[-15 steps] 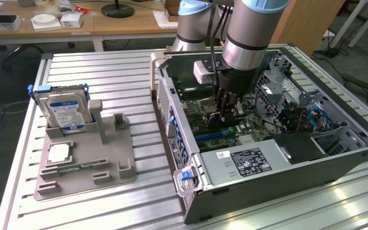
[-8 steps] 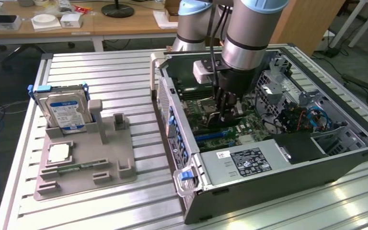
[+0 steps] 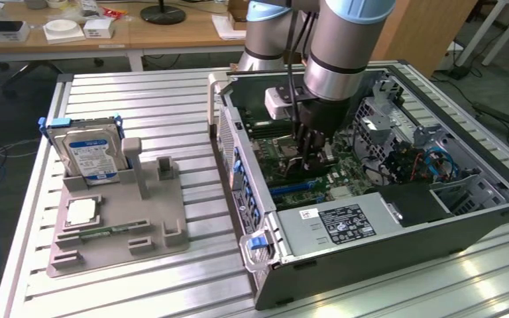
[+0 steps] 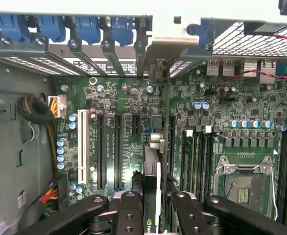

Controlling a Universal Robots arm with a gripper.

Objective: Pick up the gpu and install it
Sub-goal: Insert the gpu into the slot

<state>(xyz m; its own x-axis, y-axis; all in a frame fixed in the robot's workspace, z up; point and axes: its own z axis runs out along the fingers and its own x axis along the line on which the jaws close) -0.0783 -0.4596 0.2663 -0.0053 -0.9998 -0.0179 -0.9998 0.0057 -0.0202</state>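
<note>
The gpu [image 4: 152, 186] appears edge-on in the wrist view as a thin dark card standing over the green motherboard [image 4: 109, 98], among the long black expansion slots [image 4: 118, 152]. Its far end reaches toward the rear slot openings under a pale bracket [image 4: 169, 41]. My gripper [image 4: 155, 215] is shut on the card, one black finger [image 4: 129, 215] on each side of it. In the exterior view my gripper [image 3: 312, 158] reaches down inside the open computer case [image 3: 466, 218], low over the board. Whether the card sits in a slot I cannot tell.
The case's side wall [image 3: 236, 159] and the power supply [image 3: 339, 224] hem in the board. A CPU socket [image 4: 244, 183] lies beside the slots. At the exterior view's left, a grey fixture [image 3: 117, 232] holds a hard drive [image 3: 91, 154], a processor chip [image 3: 79, 212] and a memory strip [image 3: 104, 232].
</note>
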